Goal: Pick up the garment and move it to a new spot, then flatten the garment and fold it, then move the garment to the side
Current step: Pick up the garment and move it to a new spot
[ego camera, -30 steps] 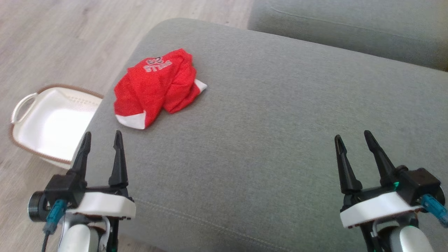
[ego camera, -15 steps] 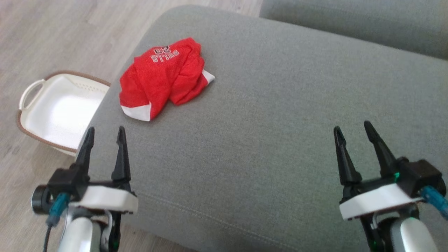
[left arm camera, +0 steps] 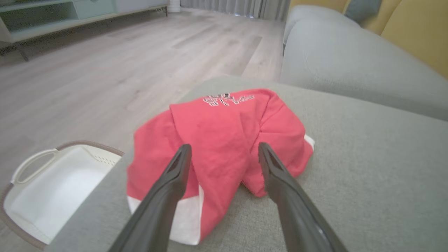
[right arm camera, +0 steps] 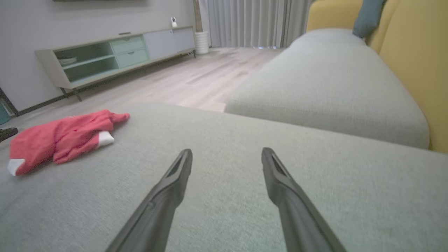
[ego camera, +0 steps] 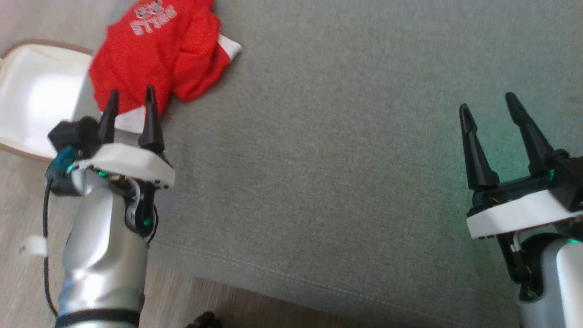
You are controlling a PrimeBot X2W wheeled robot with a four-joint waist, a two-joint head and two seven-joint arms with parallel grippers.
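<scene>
The left gripper [ego camera: 131,89] is holding its two dark fingers spread apart, with nothing between them. In the head view its tips are overlapping the near, white-trimmed edge of the garment [ego camera: 155,50], a crumpled red jersey with white lettering and white hems. In the left wrist view the fingers are pointing straight at the red heap, one tip to each side of a central fold. Whether they are touching the cloth or hanging just above it is hard to tell, as the head view is blurred.

The garment is lying near the robot's left corner of a wide grey cushion [ego camera: 319,159], close to its edge. Just past that edge, a white basket [ego camera: 32,91] with a brown rim and a loop handle is sitting on the pale wood floor [left arm camera: 105,70], lower than the cushion.

The right gripper [ego camera: 487,101] is also standing open and empty, well apart from the garment, over bare grey fabric at the right of the cushion. In its wrist view the red jersey is showing far off to the left. A second grey cushion [right arm camera: 325,87] is lying beyond, with a yellow backrest [right arm camera: 413,70] rising along the right. Across the floor, a long low cabinet [right arm camera: 115,52] with pale green compartments is standing against the wall, and grey curtains [right arm camera: 252,21] are hanging at the far end of the room.
</scene>
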